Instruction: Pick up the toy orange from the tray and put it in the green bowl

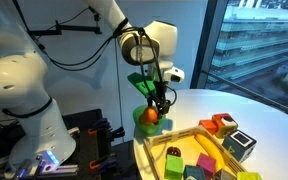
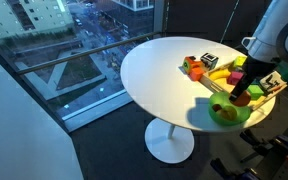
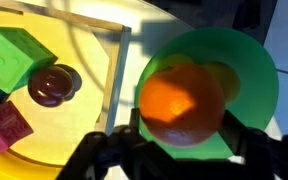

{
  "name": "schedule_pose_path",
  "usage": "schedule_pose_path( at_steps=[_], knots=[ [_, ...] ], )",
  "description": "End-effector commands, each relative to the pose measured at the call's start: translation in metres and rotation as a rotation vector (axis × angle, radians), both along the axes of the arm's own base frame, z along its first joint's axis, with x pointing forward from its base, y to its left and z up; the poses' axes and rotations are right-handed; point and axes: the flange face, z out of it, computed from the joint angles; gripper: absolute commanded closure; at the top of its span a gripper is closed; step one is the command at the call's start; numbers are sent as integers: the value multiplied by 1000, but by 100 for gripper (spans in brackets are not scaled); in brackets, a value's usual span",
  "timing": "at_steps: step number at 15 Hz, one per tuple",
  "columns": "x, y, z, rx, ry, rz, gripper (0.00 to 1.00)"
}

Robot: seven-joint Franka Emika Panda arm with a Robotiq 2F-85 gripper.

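The toy orange point(image 3: 181, 100) is a smooth orange ball held between my gripper's point(image 3: 181, 130) two dark fingers. It hangs just over the lime-green bowl point(image 3: 256, 70), which fills the view behind it. In both exterior views the gripper point(image 1: 160, 103) point(image 2: 242, 96) points down at the green bowl point(image 1: 142, 126) point(image 2: 224, 114) near the table edge, with the orange point(image 1: 150, 116) at the bowl's mouth. The light wooden tray point(image 1: 180, 133) point(image 3: 115, 70) lies right beside the bowl.
The tray holds a green block point(image 3: 14, 55), a dark purple round toy point(image 3: 52, 85) and a pink block point(image 3: 4, 130); a red-orange toy point(image 1: 222, 124) and a black-and-white cube point(image 1: 240, 145) sit on the table just beyond it. The round white table point(image 2: 159, 75) stands by a window; the bowl is near its edge.
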Motion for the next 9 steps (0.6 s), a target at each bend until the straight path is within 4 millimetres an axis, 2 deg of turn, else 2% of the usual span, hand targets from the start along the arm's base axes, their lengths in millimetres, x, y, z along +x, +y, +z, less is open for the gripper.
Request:
schedule_pose_path(
  at_steps=[1, 2, 4, 9],
  knots=[
    [-5, 3, -6, 9, -26, 16, 47],
    [-6, 3, -8, 6, -24, 16, 6],
    [-7, 1, -9, 0, -22, 11, 0],
    [-7, -13, -3, 4, 28, -12, 0]
  ],
)
